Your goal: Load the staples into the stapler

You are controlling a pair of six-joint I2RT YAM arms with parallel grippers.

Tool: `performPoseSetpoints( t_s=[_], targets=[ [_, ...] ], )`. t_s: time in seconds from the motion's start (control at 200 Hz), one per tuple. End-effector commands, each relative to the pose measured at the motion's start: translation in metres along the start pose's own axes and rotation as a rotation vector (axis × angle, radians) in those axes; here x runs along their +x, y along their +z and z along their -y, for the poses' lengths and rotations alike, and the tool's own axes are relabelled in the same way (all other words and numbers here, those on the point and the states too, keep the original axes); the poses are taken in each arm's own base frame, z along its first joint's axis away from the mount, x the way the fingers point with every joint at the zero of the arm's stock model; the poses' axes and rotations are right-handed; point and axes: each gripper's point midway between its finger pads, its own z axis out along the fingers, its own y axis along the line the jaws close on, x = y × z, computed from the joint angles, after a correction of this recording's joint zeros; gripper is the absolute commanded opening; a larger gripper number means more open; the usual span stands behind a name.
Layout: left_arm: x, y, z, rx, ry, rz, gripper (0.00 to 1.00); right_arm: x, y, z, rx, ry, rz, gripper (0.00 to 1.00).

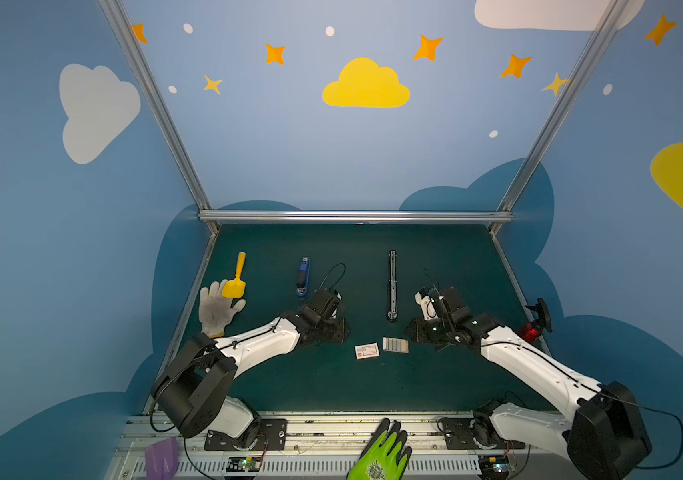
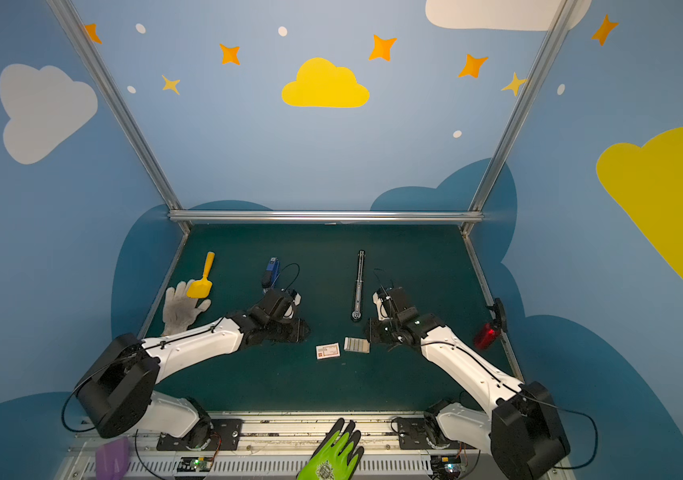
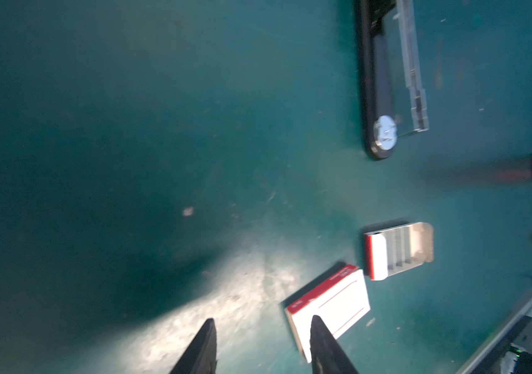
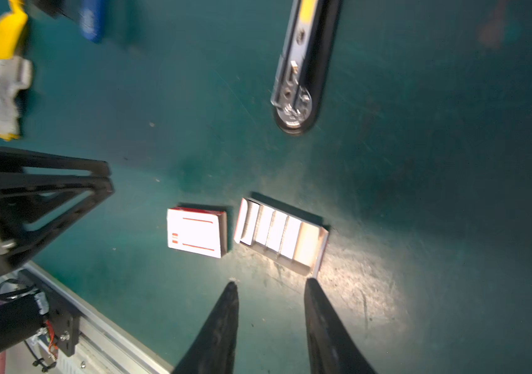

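Right wrist view: the right gripper hovers low over the green bench. Its two black claws are parted with nothing between them, and their tips are just short of the nearest corner of a small pale cardboard tray. In the tray lie the staples, silvery strips rowed side by side. The end of the tray nearest the claws looks bare. Just beside the tray, not touching it, lies a small white box with red lines. Beyond them the long black stapler lies opened out flat, with its metal channel exposed.

In both top views the tray sits near the middle of the bench, a little toward the near edge. The black stapler runs from just past it toward the far edge. A blue stapler lies closed, nearer the left edge. The left gripper hangs over the white box, its claws likewise parted and empty.

The step in hand appears to be the reach for a strip of staples, and none has been lifted yet. The next move likely calls for lowering the right claws astride a single strip and pinching it gently. The light tray could slide or the strip could break. The strip then has to be lined up with the open channel.
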Motion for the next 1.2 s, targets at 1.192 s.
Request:
performPoseSetpoints(
  t_s=[1.192],
  targets=[
    [0.014,-0.01,-0.022,-0.077,-0.04,0.059,0.47,-0.128,0.116,0.022,0.37,0.132,-0.132,0.41]
  ],
)
